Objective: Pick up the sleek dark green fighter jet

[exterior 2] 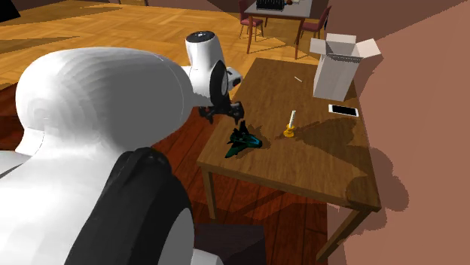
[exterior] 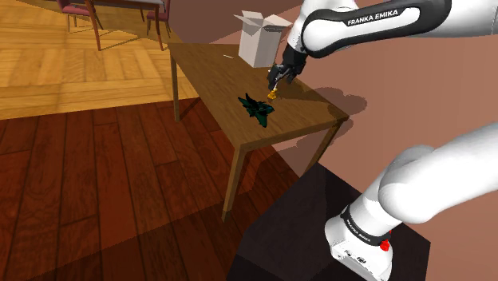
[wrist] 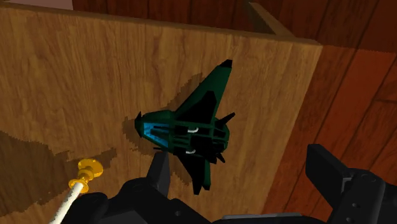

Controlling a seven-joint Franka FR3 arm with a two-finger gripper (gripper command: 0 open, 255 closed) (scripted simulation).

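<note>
The dark green fighter jet (exterior: pixel 257 108) (exterior 2: pixel 243 141) lies flat on the wooden table (exterior: pixel 214 72) close to one long edge. In the wrist view the jet (wrist: pixel 194 127) shows a blue canopy, with its pointed nose away from the table corner. My black gripper (exterior: pixel 279 76) (exterior 2: pixel 224 111) hangs above the table, a little off from the jet and not touching it. The fingers (wrist: pixel 159 175) stand wide apart with nothing between them, and the gripper (wrist: pixel 242 172) is open. One finger is beside the jet's front part in the wrist view.
A small gold candle holder with a white candle (exterior: pixel 272 93) (exterior 2: pixel 290 126) (wrist: pixel 86 172) stands near the jet. An open white box (exterior: pixel 259 38) (exterior 2: pixel 337 66) and a phone (exterior 2: pixel 343 110) sit at the table's far end. Chairs and another table (exterior 2: pixel 279 11) stand farther off.
</note>
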